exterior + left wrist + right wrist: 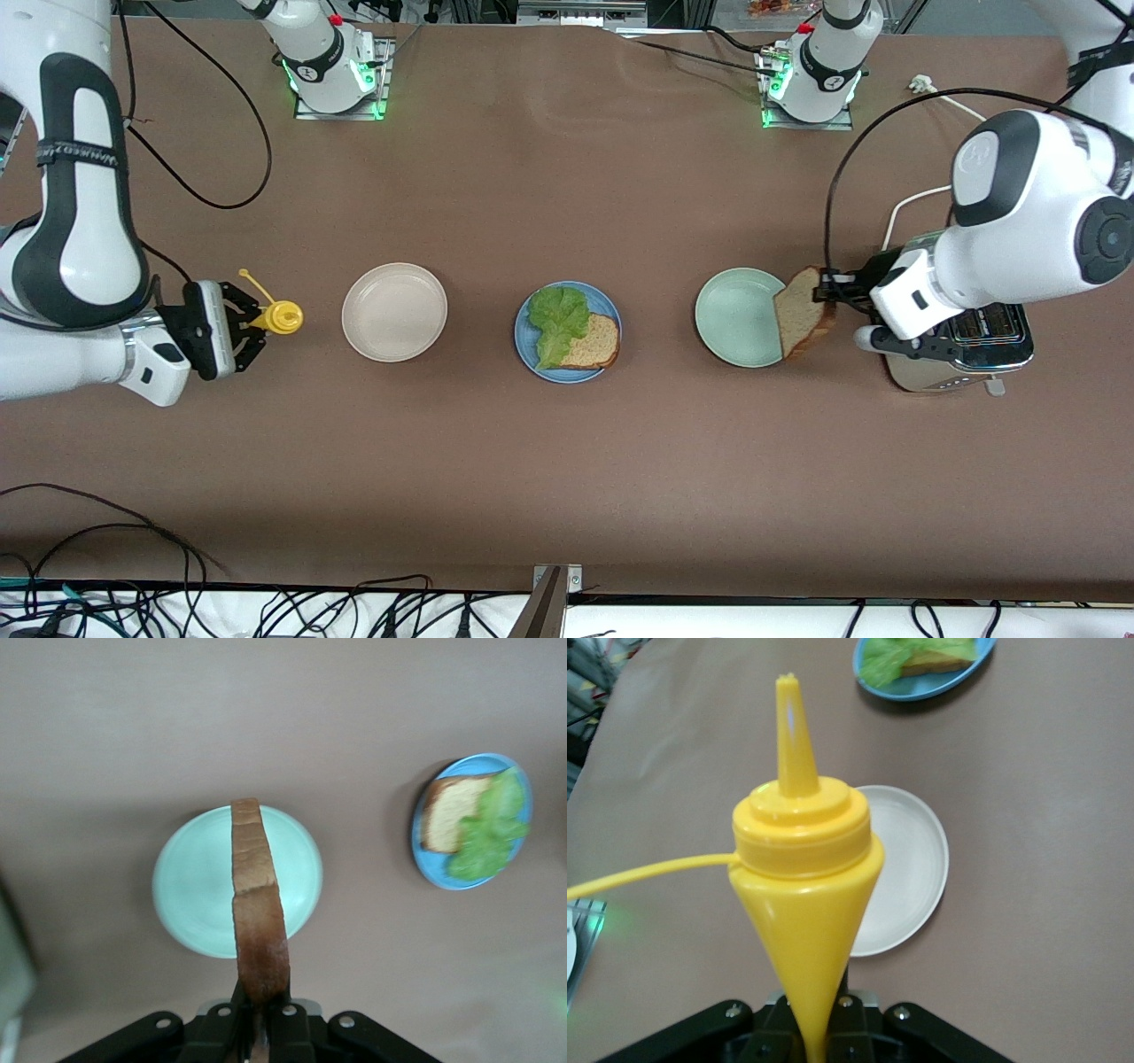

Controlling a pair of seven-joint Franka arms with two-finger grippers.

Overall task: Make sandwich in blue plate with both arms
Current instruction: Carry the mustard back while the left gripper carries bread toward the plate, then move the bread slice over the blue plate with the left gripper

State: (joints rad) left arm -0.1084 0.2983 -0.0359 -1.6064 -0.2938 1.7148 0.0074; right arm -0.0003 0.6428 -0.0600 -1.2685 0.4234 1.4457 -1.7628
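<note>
Roughly two thirds done, judging by the round matte blue plate [610,312] at mid-table: already loaded with one slice of brown wholegrain bread [597,344] and, on top of it, a ruffled bright green lettuce leaf [558,321] that spills over the plate's bare surface toward the right arm's end. Missing still, the top slice.

That second brown crusted bread slice [801,311] sits clamped by its edge in the black two-finger left gripper [831,288], tilted on edge in the air over the rim of the round pale green plate [731,317], well apart from the blue plate. In the left wrist view, seen as a narrow strip of crust [258,896] pinched tight between the jaws [259,1017], green plate beneath [190,877], blue plate off to one side [517,843]. Next to the left arm, a chrome toaster [973,349] at that arm's end of the table.

Black right gripper [232,326] closed on a yellow plastic squeeze bottle [282,316], held roughly upright with nozzle pointing up; confirmed in the right wrist view, bottle [804,886] gripped at its base.

Left to do, by estimate: carry the held slice across to the blue plate and lay it flat over the lettuce; possibly a squeeze of sauce first.
</note>
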